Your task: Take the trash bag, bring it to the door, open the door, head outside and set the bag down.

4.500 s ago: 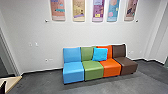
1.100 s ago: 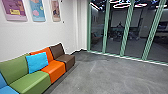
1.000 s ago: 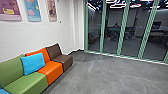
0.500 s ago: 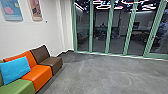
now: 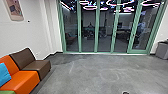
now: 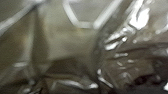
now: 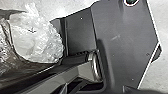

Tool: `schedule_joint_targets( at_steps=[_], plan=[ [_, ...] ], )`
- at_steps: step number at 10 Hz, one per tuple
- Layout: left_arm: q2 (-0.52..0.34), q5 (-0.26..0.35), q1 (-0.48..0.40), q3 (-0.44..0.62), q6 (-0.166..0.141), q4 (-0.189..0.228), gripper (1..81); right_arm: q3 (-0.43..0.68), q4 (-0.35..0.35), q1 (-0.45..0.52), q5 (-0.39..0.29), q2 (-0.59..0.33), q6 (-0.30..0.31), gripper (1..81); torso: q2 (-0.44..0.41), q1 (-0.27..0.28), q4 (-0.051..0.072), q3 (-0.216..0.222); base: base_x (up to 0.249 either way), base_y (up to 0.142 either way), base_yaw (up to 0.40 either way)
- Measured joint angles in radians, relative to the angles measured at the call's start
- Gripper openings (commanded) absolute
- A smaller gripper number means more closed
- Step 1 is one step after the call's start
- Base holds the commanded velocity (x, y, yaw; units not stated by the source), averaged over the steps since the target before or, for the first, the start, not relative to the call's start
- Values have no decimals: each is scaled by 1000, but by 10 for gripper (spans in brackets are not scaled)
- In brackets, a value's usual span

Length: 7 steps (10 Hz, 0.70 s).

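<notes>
Crumpled, shiny plastic of the trash bag [image 6: 72,55] shows close up in the left wrist view, brownish and see-through, with bright glints. In the right wrist view the trash bag [image 7: 35,40] lies beside the robot's dark plate, with a whitish, crinkled part bulging from darker film. How either gripper stands cannot be made out. Across the room in the head view, a glass door [image 5: 138,52] with a green frame forms the right end of a row of tall glass panels.
Orange and brown seats [image 5: 40,67] with a blue cushion [image 5: 3,73] stand along the left wall. A grey bin [image 5: 162,51] is at the right edge. Grey floor [image 5: 87,75] stretches to the glass. A small dark object [image 5: 125,93] shows at the bottom edge.
The head camera has turned right, from facing the seats and wall pictures to facing the glass panels. The right-end door and the grey bin have come into view.
</notes>
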Motion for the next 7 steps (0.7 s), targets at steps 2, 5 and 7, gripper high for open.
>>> schedule_joint_targets(
  at_steps=[2,5,7],
  plan=[
    [0,0,0,0,0,0,10,-1,0,0,0,0,0,811,0,0,0,0,0,0,-340],
    [0,0,0,0,0,0,10,-6,0,0,0,0,0,811,0,0,0,0,0,0,-344],
    [0,0,0,0,0,0,10,-7,0,0,0,1,0,811,0,0,0,0,0,0,-348]
  ],
)
